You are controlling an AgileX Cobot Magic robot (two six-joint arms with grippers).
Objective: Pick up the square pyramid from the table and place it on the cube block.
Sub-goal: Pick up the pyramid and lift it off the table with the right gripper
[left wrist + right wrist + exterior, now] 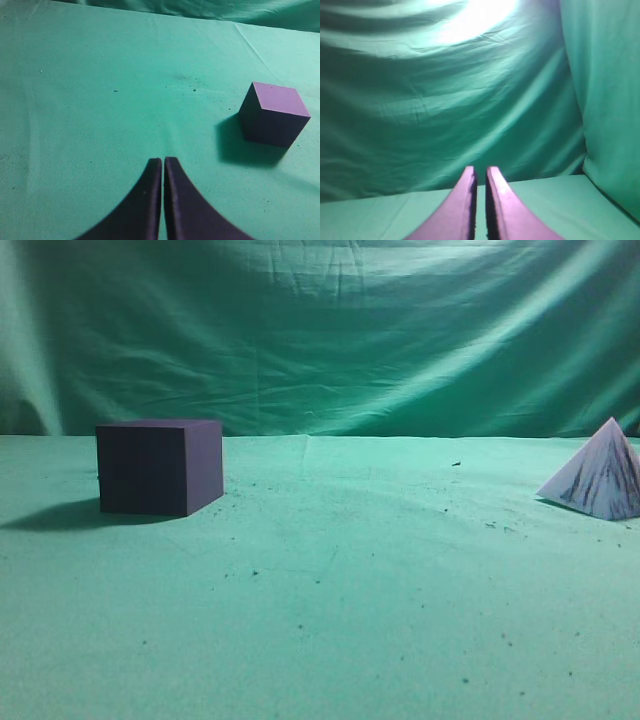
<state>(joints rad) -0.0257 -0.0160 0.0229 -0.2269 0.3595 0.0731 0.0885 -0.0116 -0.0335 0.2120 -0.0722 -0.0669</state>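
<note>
The dark purple cube block (160,467) stands on the green table (330,590) at the left of the exterior view; it also shows in the left wrist view (273,114), to the right of and beyond my left gripper (163,160). The pale streaked square pyramid (600,475) stands upright at the table's far right edge of the exterior view. My left gripper is shut and empty above bare cloth. My right gripper (480,170) is shut and empty, facing the backdrop curtain. Neither gripper shows in the exterior view.
A wrinkled green backdrop curtain (320,330) hangs behind the table and also fills the right wrist view (445,90). Small dark crumbs speckle the cloth between cube and pyramid.
</note>
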